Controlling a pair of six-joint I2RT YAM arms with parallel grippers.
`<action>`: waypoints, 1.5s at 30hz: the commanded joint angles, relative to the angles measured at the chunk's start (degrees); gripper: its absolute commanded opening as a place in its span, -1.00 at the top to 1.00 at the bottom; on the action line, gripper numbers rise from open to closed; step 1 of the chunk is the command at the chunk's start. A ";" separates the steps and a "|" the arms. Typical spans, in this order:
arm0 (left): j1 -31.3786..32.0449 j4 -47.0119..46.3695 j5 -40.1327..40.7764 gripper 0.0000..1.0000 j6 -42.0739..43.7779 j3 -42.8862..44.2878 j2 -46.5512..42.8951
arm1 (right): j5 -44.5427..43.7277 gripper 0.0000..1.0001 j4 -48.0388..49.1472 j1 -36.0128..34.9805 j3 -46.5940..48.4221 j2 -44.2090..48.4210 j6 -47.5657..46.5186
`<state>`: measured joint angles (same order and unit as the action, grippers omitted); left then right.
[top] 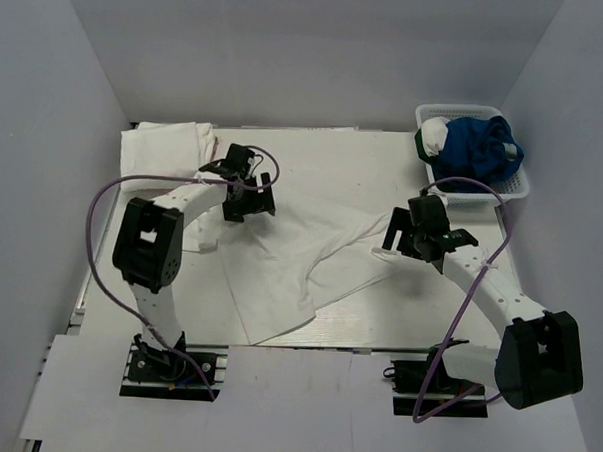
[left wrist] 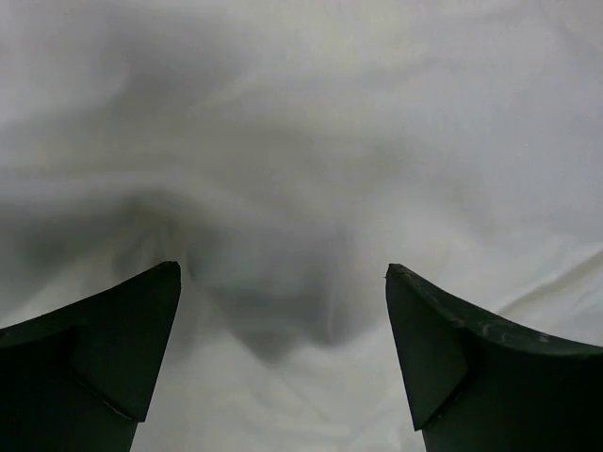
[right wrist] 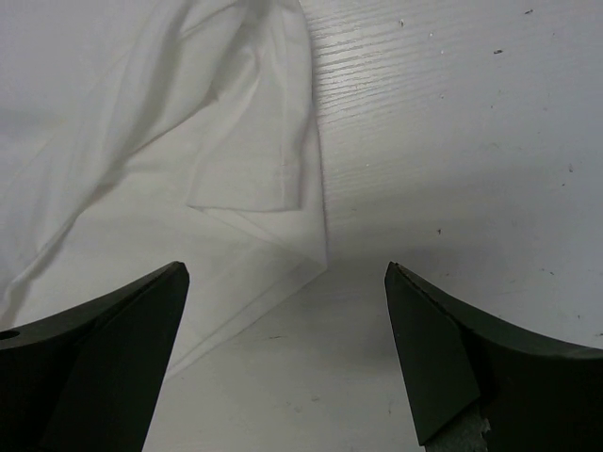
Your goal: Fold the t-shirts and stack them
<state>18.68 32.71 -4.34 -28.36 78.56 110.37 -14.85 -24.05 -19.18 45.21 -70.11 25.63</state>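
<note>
Fingers (left wrist: pixel 94 367) wide, empty: left hand (left wrist: pixel 283 273), right hand (right wrist: pixel 287 268)

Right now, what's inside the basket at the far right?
A bundled blue cloth and a white piece fill the basket; anything beneath them is covered.

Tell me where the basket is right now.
Top view: the white lattice basket sits at the far right corner of the table, beyond the right tool, holding blue cloth.

White table (top: pixel 374 159) with a rumpled white t-shirt (top: pixel 289 276) at centre, folded white cloth (top: pixel 170 145) far left, lattice basket (top: pixel 465 110) far right
</note>
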 commanded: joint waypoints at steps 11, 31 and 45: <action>6.36 11.94 -19.03 -1.00 -10.56 -40.75 -45.58 | 3.95 -0.81 2.87 1.78 1.19 1.11 2.15; 20.70 10.28 -10.78 -0.46 -23.67 -44.64 -34.61 | 5.27 -0.81 4.80 3.88 -2.23 1.02 1.88; 24.21 9.92 -5.94 1.00 -25.08 -36.03 -23.97 | 5.45 -0.81 4.45 4.68 -3.46 0.85 1.09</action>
<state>42.37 43.18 -15.55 -53.65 41.19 86.19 -9.02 -20.47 -14.83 42.52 -69.36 26.96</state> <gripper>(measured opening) 0.032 0.904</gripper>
